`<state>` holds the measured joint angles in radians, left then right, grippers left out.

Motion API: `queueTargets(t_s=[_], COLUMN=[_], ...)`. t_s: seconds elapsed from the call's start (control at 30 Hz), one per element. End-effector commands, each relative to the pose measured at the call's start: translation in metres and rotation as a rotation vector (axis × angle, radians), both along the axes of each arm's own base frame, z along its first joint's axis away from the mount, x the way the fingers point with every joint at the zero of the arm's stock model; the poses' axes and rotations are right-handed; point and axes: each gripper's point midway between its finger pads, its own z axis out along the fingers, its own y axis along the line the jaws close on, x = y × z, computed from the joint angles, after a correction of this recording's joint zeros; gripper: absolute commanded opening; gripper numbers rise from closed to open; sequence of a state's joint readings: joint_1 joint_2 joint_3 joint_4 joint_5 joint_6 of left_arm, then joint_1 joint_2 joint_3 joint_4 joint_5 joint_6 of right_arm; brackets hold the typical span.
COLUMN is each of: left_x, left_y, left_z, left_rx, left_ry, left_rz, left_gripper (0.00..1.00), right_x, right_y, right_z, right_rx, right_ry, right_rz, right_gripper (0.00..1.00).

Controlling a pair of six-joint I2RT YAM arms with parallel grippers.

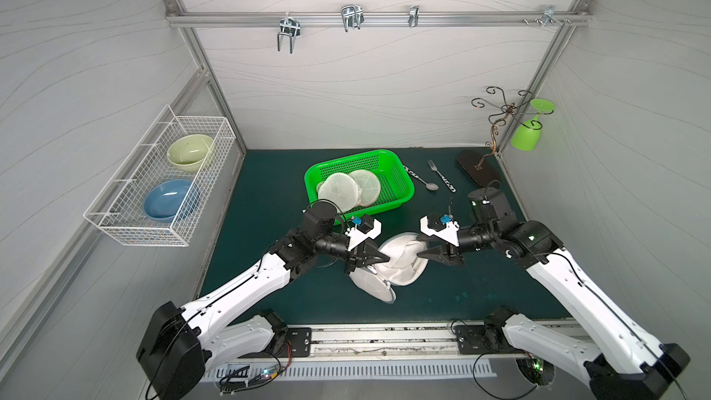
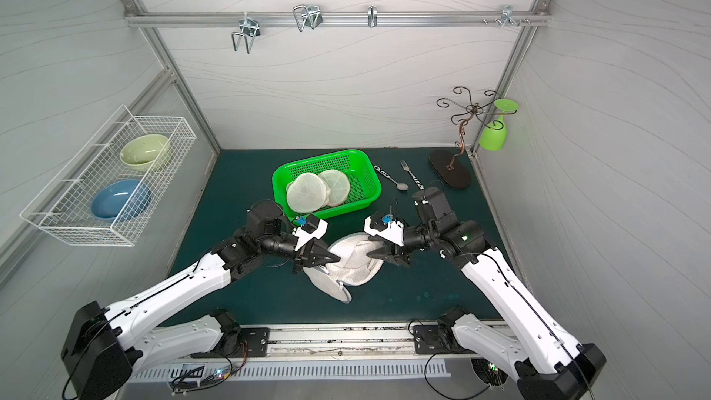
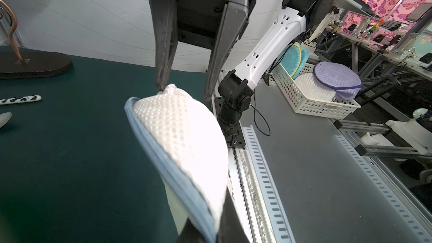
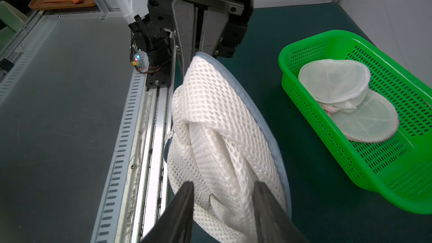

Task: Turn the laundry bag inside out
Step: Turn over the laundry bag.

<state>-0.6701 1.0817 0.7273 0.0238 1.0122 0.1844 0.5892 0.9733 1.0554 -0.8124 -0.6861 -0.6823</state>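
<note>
The laundry bag (image 1: pixel 404 267) (image 2: pixel 356 265) is a round white mesh pouch with a pale blue zipper rim, crumpled and lifted between my two grippers near the mat's front centre. My left gripper (image 1: pixel 384 259) (image 2: pixel 336 259) (image 3: pixel 210 226) is shut on the bag's (image 3: pixel 182 134) blue-edged rim. My right gripper (image 1: pixel 420 253) (image 2: pixel 370 253) (image 4: pixel 223 192) stands open on the opposite side, with folds of the bag's (image 4: pixel 210 118) white mesh bulging between its fingers. In the left wrist view one right fingertip (image 3: pixel 162 85) touches the mesh peak. The bag's underside is hidden.
A green basket (image 1: pixel 346 161) holding other round mesh bags stands just behind the grippers. A spoon (image 1: pixel 423 182), a fork (image 1: pixel 440 175) and a glass stand (image 1: pixel 477 169) with a green glass (image 1: pixel 525 136) sit at the back right. A wire basket (image 1: pixel 154 194) of bowls hangs on the left wall.
</note>
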Motion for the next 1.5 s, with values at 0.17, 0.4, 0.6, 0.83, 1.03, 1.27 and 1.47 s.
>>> queueTargets(t_s=[0.17,0.4,0.6,0.83,1.03,1.27,1.47], left_x=[0.000,0.004,0.013,0.022,0.028,0.030,0.034], left_y=[-0.004,-0.005,-0.007,-0.003,0.002,0.000,-0.002], left_z=[0.032,0.033,0.034,0.026,0.016,0.003,0.001], left_rx=[-0.083,-0.091,-0.100,-0.054,-0.005,0.047,0.063], left_ry=[-0.072,-0.068,-0.046,0.011,0.079,0.146,0.155], left_rz=[-0.040,-0.018,0.033,0.131,0.206,0.210,0.213], left_gripper=[0.00,0.00,0.11,0.59,0.55,0.36,0.17], right_x=[-0.011,-0.015,-0.017,-0.015,-0.011,-0.008,-0.009], right_y=[0.007,0.011,0.010,0.004,-0.002,-0.001,-0.001], right_z=[-0.013,-0.018,-0.018,-0.023,-0.032,-0.033,-0.032], right_rx=[-0.034,-0.044,-0.044,-0.076,-0.126,-0.135,-0.134], right_ry=[0.034,0.058,0.059,0.024,0.007,0.004,0.007], right_rz=[0.057,0.079,0.092,0.066,0.046,0.043,0.044], right_gripper=[0.39,0.22,0.02,0.00,0.00,0.00,0.00])
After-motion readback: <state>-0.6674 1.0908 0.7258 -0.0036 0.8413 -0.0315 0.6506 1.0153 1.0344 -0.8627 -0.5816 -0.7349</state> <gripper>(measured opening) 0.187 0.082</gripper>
